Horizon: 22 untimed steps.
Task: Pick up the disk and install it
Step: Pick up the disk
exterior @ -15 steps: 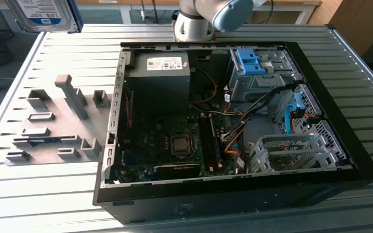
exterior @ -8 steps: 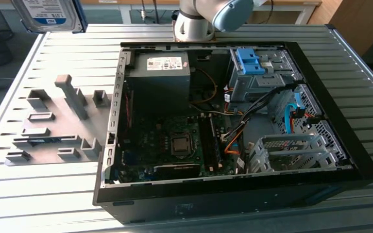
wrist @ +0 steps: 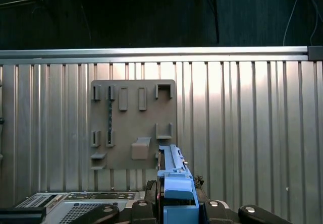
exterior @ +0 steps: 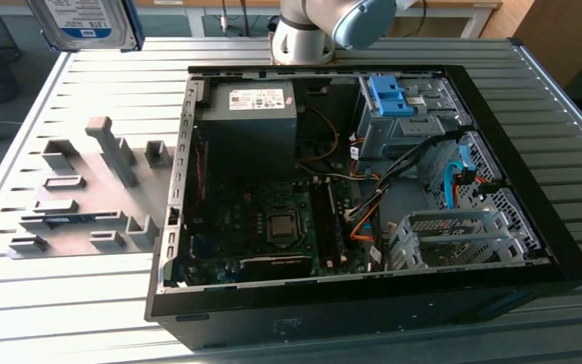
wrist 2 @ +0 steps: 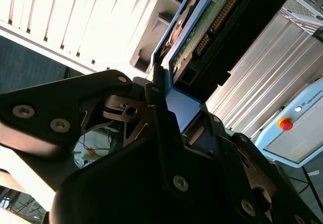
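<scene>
Clearly the disk [exterior: 84, 23] is off the desk [exterior: 89, 303] and in the air, clamped by its blue rail [wrist: 176, 191]. In the second wrist view the fingers [wrist 2: 160, 114] stand narrow, closed on the rail's end from both sides, with the disk's green circuit-board side showing just beyond them. The disk runs straight out from the fingers, its long axis continuing their line. In the first wrist view it shows edge-on, pointing down toward the desk and the grey slotted board [wrist: 133, 125]. Measured from the open case [exterior: 372, 315], the disk hangs above and beyond the case's far corner on the exterior view's left, label face toward that camera, well apart from anything inside. The slotted board [exterior: 89, 197] lies flat just beside the case on that same side. The drive bays sit along the opposite side of the case: a bare blue bracket [exterior: 385, 95] at its far end and a metal cage [exterior: 453, 239] at its near end, so I judge the whole width of the case lies between the disk and them. The arm [exterior: 321, 26] rises just behind the case's far wall.
</scene>
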Available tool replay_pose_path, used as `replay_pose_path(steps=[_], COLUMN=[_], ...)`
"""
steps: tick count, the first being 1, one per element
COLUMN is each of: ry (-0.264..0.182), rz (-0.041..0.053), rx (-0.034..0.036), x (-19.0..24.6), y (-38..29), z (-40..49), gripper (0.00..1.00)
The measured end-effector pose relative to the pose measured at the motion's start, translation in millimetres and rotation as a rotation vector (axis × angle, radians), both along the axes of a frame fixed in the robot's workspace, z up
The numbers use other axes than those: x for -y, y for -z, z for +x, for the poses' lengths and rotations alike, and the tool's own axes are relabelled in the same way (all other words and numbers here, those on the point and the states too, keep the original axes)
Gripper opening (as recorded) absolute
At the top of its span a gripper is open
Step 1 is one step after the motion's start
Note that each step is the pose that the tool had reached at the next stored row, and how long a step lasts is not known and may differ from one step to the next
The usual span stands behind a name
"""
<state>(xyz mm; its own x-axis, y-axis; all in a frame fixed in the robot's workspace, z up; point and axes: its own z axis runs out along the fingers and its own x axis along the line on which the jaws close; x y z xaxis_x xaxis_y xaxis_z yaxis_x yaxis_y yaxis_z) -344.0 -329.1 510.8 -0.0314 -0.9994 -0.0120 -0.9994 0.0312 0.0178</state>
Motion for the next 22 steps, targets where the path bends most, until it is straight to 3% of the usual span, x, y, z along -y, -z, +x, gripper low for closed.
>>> replay_pose_path(steps=[22], ry=[0.0], rz=[-0.0001], rx=[-0.0001], x=[0.0], y=[0.0], z=[40.4], gripper=[0.36])
